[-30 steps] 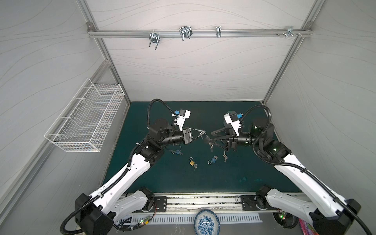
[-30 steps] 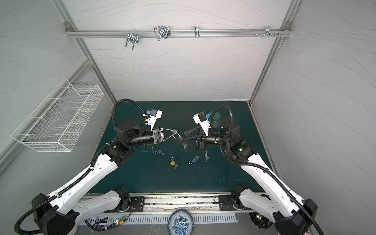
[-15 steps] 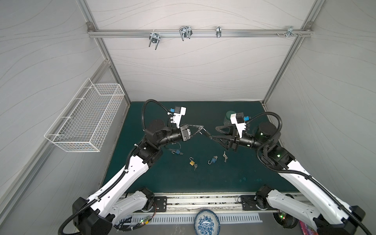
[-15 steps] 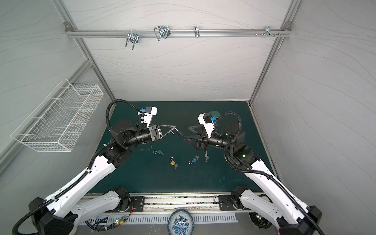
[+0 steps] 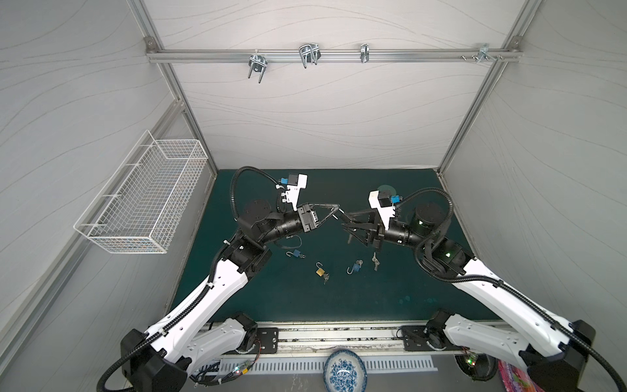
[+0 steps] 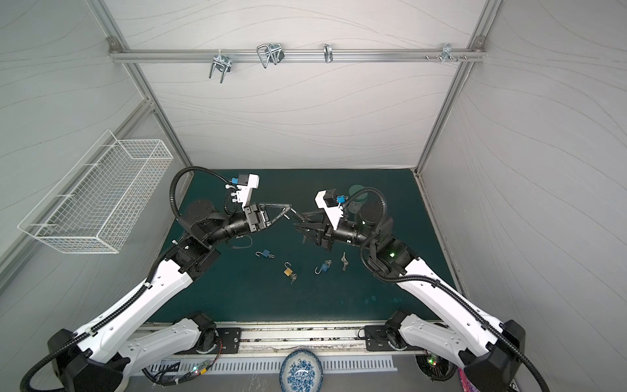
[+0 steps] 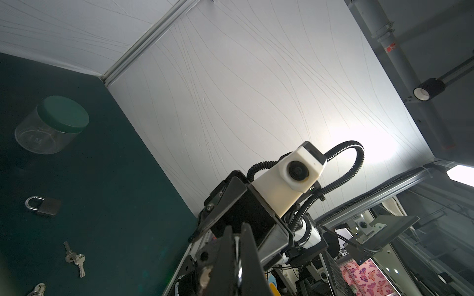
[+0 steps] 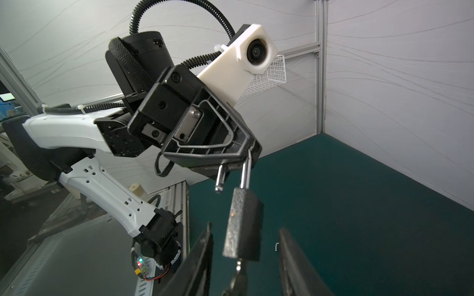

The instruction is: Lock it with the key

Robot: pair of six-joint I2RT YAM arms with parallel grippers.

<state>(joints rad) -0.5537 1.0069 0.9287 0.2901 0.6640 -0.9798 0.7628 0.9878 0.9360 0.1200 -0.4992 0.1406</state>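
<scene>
Right wrist view is giving me the clearest look. The left gripper (image 8: 247,151) is pinching the bend of the shackle of a dark grey padlock (image 8: 243,220), jaws clamped tight on it. The lock is hanging in the air below that grip, with one shackle leg standing free of the body. A key (image 8: 238,275) is sticking out of the bottom of the lock. The right gripper (image 8: 246,258) is sitting around the lock body. Its two fingers (image 8: 202,258) are standing apart, with a gap showing on either side.

In both top views the two grippers are meeting tip to tip above the middle of the green mat (image 5: 407,292). Down on the mat below them a blue padlock (image 5: 297,253), a brass padlock (image 5: 319,271), a second blue padlock (image 5: 356,267) and some loose keys (image 5: 374,262) are lying spread out. A clear jar (image 7: 48,128) with a green lid is standing toward the back wall.
</scene>
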